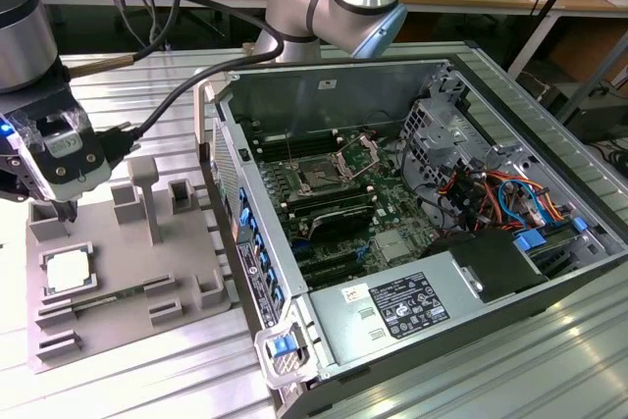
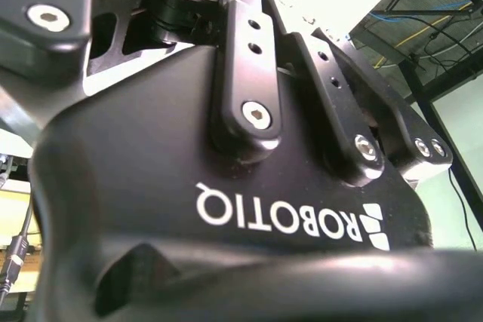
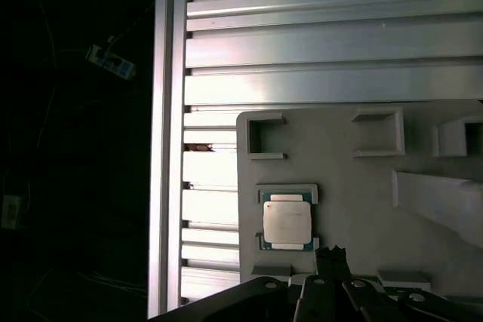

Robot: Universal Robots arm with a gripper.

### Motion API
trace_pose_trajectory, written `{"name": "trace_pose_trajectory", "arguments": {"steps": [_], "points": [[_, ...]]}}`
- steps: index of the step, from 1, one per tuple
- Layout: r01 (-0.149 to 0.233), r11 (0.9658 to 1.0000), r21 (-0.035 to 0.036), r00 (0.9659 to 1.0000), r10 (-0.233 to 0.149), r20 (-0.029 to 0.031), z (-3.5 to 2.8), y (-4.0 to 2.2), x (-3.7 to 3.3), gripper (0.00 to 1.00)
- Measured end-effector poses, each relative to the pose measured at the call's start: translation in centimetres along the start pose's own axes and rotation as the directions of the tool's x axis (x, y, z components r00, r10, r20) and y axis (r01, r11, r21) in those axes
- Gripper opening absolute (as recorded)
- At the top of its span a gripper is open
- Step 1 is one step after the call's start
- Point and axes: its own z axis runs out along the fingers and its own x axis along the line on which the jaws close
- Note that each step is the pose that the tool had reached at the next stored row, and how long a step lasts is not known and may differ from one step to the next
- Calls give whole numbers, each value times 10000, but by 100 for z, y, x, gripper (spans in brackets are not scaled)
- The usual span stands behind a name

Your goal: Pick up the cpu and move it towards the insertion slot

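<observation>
The cpu [image 1: 67, 270], a small square chip with a silvery top, lies flat in a recess of the grey plastic fixture [image 1: 186, 252] at the exterior view's left. In the first wrist view the cpu [image 3: 287, 222] sits in that recess, close to my gripper [image 3: 332, 253]. My gripper [image 1: 65, 218] hangs a little above the fixture just beyond the cpu, shut and holding nothing. The insertion slot [image 1: 319, 180], with its dark centre and raised metal bracket, lies inside the open computer case, well off to the exterior view's right.
The case's near wall [image 1: 250, 242] stands between the fixture and the motherboard. Upright posts [image 1: 145, 193] rise from the fixture close to the gripper. A power supply [image 1: 407, 306], cables and drive bays [image 1: 491, 193] crowd the case. The table [image 3: 317, 50] is ribbed aluminium.
</observation>
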Motion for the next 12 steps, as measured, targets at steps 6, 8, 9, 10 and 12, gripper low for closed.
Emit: {"name": "trace_pose_trajectory", "arguments": {"steps": [6,8,9,10,12], "points": [[0,10000,0,10000,0,1,16,-1,0,11],[0,10000,0,10000,0,1,20,-2,0,11],[0,10000,0,10000,0,0,23,-2,0,11],[0,10000,0,10000,0,0,24,-2,0,11],[0,10000,0,10000,0,1,40,-4,0,11]]}}
